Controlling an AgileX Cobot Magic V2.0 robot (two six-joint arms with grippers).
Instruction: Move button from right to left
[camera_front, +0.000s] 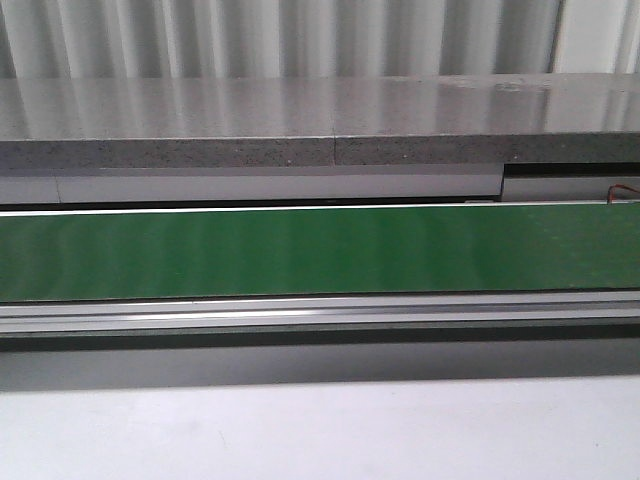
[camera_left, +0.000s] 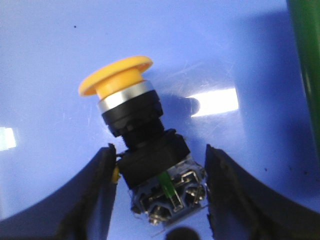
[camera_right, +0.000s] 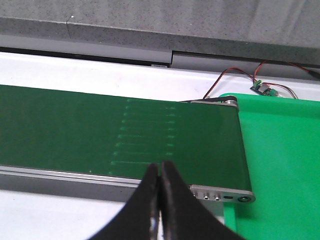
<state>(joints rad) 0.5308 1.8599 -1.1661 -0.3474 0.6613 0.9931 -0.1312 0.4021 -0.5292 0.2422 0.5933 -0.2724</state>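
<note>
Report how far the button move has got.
Looks mostly done: the button lies on a blue surface, between the fingers of the left tool, which still clamp it. The right tool is shut and empty above the green belt. Left: release, then withdraw.

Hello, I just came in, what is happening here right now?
The left gripper has its jaws on either side of the button, a yellow mushroom-cap push button with a black body, over a blue surface. The jaws grip it. The right gripper is shut and empty above the green conveyor belt. The front view shows the belt bare.
</note>
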